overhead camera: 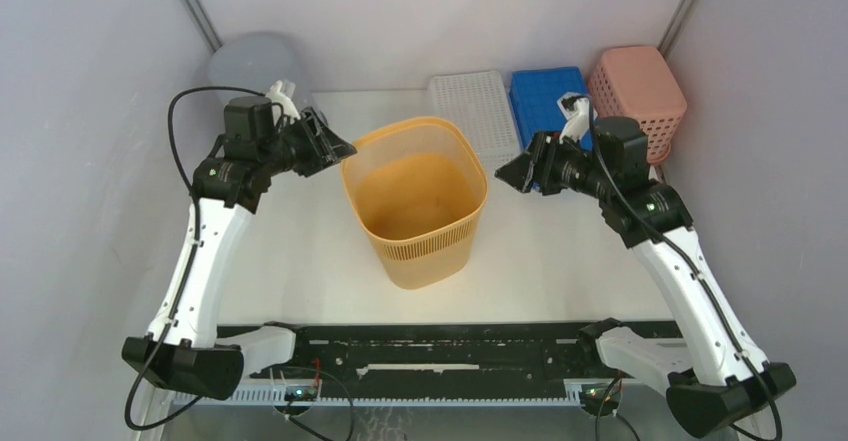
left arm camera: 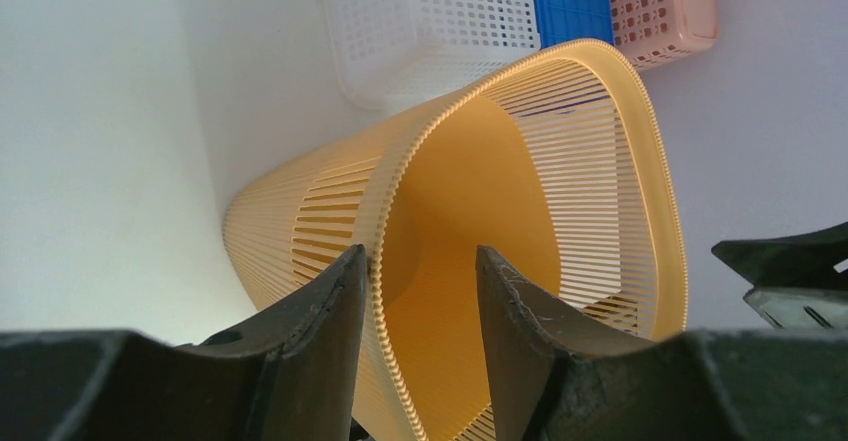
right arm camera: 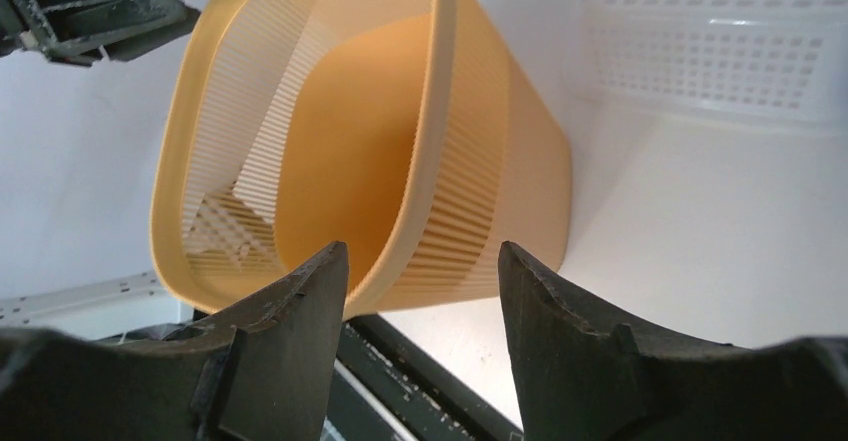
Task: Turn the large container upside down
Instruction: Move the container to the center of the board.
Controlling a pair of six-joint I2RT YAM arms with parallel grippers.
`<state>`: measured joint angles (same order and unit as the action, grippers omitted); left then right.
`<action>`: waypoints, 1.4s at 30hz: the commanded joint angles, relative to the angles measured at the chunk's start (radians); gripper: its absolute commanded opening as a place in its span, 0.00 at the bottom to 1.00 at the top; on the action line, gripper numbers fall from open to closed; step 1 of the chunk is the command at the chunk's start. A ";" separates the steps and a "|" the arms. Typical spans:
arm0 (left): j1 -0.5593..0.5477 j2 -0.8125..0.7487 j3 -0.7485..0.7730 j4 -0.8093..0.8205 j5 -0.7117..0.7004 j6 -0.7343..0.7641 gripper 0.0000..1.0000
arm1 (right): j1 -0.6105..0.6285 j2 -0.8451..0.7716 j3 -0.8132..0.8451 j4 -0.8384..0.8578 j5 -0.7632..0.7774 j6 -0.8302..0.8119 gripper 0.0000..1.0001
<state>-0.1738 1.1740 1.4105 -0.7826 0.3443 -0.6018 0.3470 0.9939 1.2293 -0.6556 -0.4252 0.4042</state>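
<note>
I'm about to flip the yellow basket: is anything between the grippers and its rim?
Nothing visible. The left gripper and right gripper flank the yellow basket at its rim, jaws open; the white basket stands behind it.

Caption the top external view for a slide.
Upright yellow container on the white table, flanked at its rim by the open left claw and open right claw.

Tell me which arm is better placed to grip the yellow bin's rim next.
Left, probably. The left gripper has its open jaws straddling the yellow bin at its rim; the right gripper, also open, sits just short of it.
</note>
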 commanded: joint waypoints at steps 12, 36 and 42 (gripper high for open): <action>-0.136 0.202 0.198 0.069 -0.024 -0.016 0.49 | -0.032 0.139 0.065 0.104 -0.017 -0.045 0.57; -0.045 -0.089 0.223 -0.109 -0.052 0.070 1.00 | -0.109 -0.189 -0.172 0.040 -0.092 0.078 0.64; -0.046 -0.272 0.007 -0.048 0.013 0.009 1.00 | -0.109 -0.299 -0.262 -0.003 -0.093 0.121 0.64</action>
<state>-0.2176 0.9756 1.5509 -0.8623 0.2924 -0.5526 0.2417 0.7403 0.9920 -0.6415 -0.5079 0.4801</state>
